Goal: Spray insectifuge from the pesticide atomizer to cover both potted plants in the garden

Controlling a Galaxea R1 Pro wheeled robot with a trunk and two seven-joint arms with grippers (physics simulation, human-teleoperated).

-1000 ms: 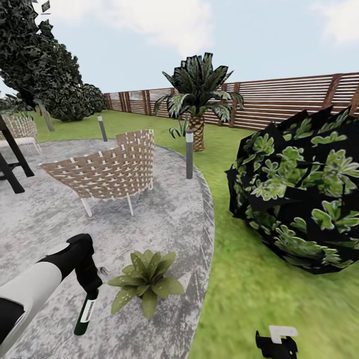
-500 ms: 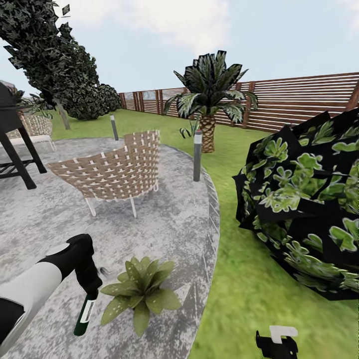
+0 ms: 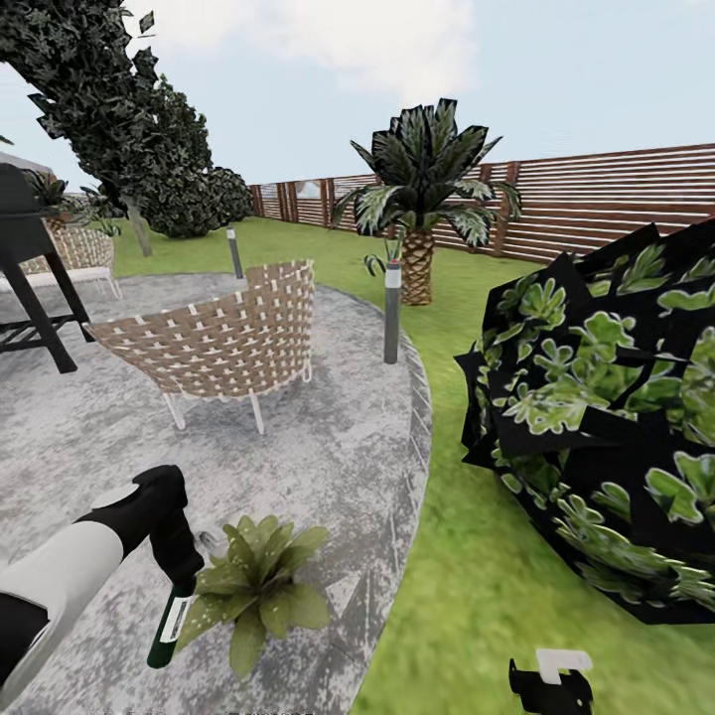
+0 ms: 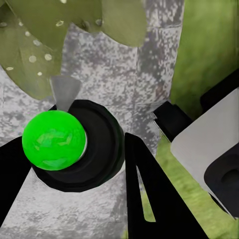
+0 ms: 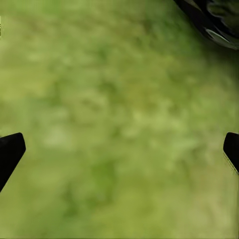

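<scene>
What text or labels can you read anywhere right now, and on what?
None can be read.
Atomizer in the left gripper: a pale label strip on its body, too small and blurred to read.
Its green cap in the left wrist view: plain, no marking.
Fence, chair, bollard light: no lettering visible.

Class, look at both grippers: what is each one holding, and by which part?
The left gripper grips the pesticide atomizer at its upper end; the bottle hangs below. The right gripper is open over grass, holding nothing.
</scene>
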